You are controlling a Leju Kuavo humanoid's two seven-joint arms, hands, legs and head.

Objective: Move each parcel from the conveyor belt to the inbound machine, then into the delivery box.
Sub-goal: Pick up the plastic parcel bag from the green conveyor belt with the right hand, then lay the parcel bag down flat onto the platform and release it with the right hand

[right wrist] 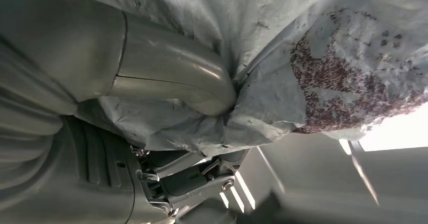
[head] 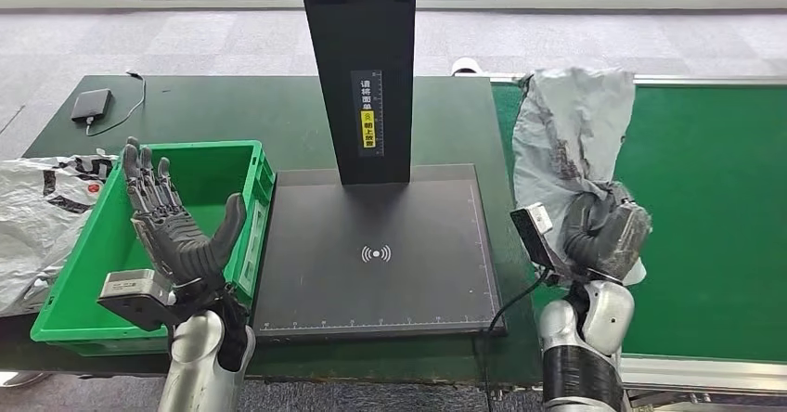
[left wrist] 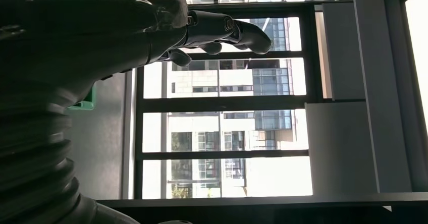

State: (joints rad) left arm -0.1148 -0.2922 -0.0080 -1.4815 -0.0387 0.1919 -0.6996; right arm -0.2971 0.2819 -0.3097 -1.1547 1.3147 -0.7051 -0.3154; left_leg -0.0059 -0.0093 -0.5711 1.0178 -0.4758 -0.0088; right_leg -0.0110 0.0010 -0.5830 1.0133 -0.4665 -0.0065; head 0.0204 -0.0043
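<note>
My right hand (head: 608,231) grips a crumpled grey plastic parcel (head: 568,138) and holds it upright over the left edge of the green conveyor belt (head: 715,208), just right of the black inbound machine plate (head: 376,250). Up close, my thumb (right wrist: 166,75) presses into the grey parcel (right wrist: 313,57), which carries a dark red worn patch. My left hand (head: 172,222) is raised, palm up with fingers spread, above the green delivery box (head: 102,263); it holds nothing. In the left wrist view that left hand (left wrist: 212,32) shows against windows.
The machine's black post (head: 362,69) rises behind the plate. A white and grey bag (head: 37,217) lies left of the green box. A small black device with a cable (head: 91,106) sits at the table's far left.
</note>
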